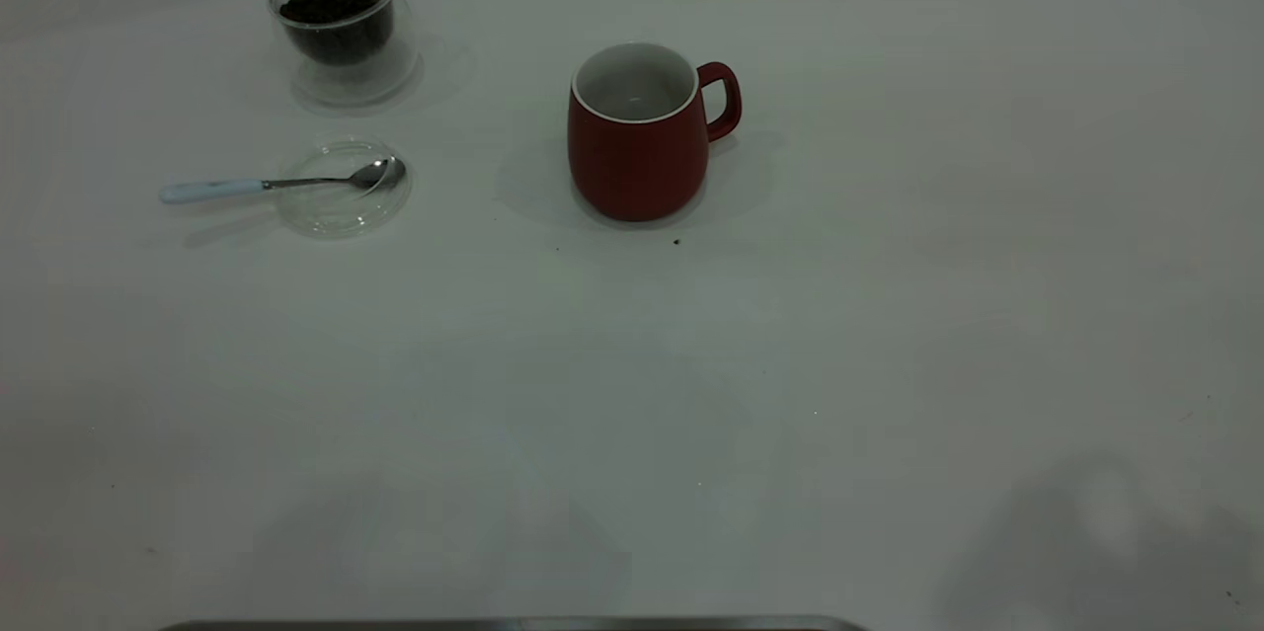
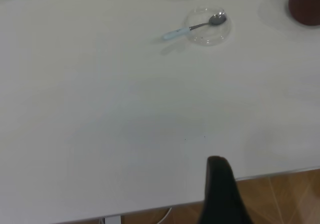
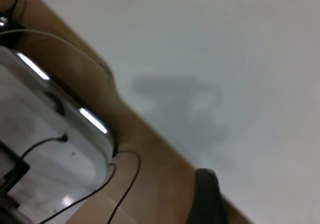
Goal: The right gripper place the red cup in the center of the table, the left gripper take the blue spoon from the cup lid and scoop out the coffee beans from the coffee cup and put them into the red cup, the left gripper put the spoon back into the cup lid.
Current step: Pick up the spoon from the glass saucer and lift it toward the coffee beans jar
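The exterior view shows no arm or gripper. It shows the red cup upright near the middle of the table, toward the far side, handle pointing right, white inside visible. Far left stands the coffee cup, holding the coffee beans. Just nearer than it lies the cup lid. The blue spoon rests across the lid, bowl on the glass, pale handle extending left over the table.

The left wrist view adds the left gripper, visible only as a dark tip over the table's near edge, well apart from spoon, lid and cup. Finger spacing cannot be determined. Wood-coloured floor shows beyond the edge.

The right wrist view adds the right gripper as a dark tip at the table edge; finger spacing cannot be determined. Beside it are cables and a grey housing. Nothing stands between the cups.
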You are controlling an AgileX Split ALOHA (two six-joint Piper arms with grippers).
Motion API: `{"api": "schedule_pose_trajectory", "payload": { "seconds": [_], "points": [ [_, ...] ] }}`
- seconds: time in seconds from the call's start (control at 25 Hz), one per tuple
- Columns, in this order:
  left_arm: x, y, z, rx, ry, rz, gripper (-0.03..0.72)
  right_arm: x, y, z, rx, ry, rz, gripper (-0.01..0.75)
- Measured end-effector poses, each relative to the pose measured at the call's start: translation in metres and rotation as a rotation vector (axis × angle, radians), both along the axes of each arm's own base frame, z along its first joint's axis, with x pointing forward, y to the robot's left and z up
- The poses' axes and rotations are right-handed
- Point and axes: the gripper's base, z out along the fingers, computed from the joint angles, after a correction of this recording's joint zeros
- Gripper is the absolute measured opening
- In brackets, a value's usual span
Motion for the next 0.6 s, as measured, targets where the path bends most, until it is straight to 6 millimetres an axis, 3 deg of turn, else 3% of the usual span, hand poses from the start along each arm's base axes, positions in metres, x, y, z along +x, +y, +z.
{"api": "schedule_pose_trajectory", "payload": {
  "seconds": [0.2,0.32,0.6],
  "points": [
    [0.0,0.0,0.0,0.001,0.0,-0.001,0.547,-0.048,-0.038,-0.017,0.086,-0.046,-0.067,0.591],
    [0.0,0.0,0.0,0.002,0.0,-0.001,0.547,-0.078,-0.062,-0.025,0.181,-0.171,-0.152,0.59],
    [0.0,0.0,0.0,0.002,0.0,-0.001,0.547,-0.129,-0.089,-0.039,0.298,-0.471,-0.382,0.59]
  ]
}}
